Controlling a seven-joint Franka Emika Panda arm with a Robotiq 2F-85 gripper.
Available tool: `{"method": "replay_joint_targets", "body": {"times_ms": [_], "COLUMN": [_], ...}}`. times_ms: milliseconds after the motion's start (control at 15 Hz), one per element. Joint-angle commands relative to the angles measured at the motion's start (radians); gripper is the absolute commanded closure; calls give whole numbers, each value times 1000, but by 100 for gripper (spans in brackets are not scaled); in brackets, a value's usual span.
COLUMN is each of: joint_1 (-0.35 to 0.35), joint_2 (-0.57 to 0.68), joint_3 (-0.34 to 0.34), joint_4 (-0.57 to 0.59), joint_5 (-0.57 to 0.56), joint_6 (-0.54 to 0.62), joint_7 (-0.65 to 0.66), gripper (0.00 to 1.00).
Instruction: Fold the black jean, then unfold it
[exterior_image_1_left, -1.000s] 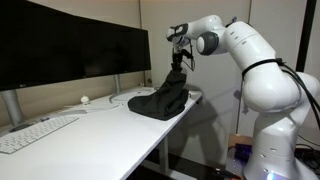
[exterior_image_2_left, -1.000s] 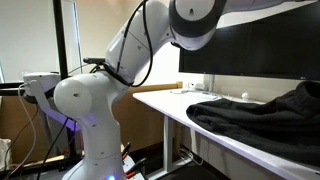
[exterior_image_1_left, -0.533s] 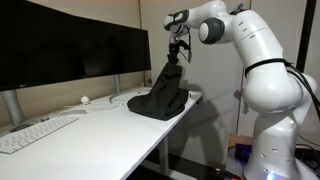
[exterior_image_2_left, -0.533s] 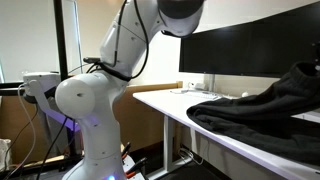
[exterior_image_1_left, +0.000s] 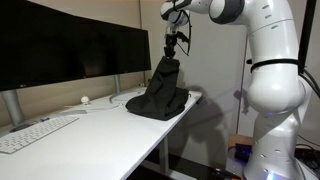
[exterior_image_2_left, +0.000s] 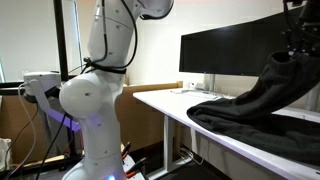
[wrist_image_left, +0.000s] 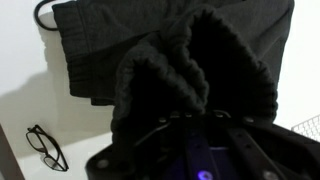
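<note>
The black jean (exterior_image_1_left: 162, 92) rises as a dark, wrinkled cone of cloth on the far end of the white desk (exterior_image_1_left: 110, 130). Its top is pinched in my gripper (exterior_image_1_left: 172, 55), which is shut on the cloth high above the desk. In the other exterior view the black jean (exterior_image_2_left: 262, 98) rises from a flat heap on the desk up to the gripper (exterior_image_2_left: 296, 48) at the right edge. In the wrist view a bunched fold of the black jean (wrist_image_left: 190, 75) fills the space at my fingers, and the rest lies flat on the desk below.
Black monitors (exterior_image_1_left: 70, 50) stand along the back of the desk, close to the lifted cloth. A white keyboard (exterior_image_1_left: 35, 133) lies at the near end. A pair of glasses (wrist_image_left: 45, 148) rests on the desk. The robot base (exterior_image_2_left: 90, 110) stands beside the desk's end.
The gripper has risen steadily, pulling the held end of the jean higher so the cloth stretches into a taller cone. The jaws have stayed shut.
</note>
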Motion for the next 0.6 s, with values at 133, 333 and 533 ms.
{"method": "replay_joint_targets", "body": {"times_ms": [133,333,533], "joint_1": [79,164,230], "joint_2": [-238,-316,-389], "joint_3": [21,-12,-9], "joint_4": [-305,-402,-500], "joint_5": [-103,-139,-166], "joint_6": [97,135,190], "joint_7": [27,39,86], "gripper": [92,92,92]}}
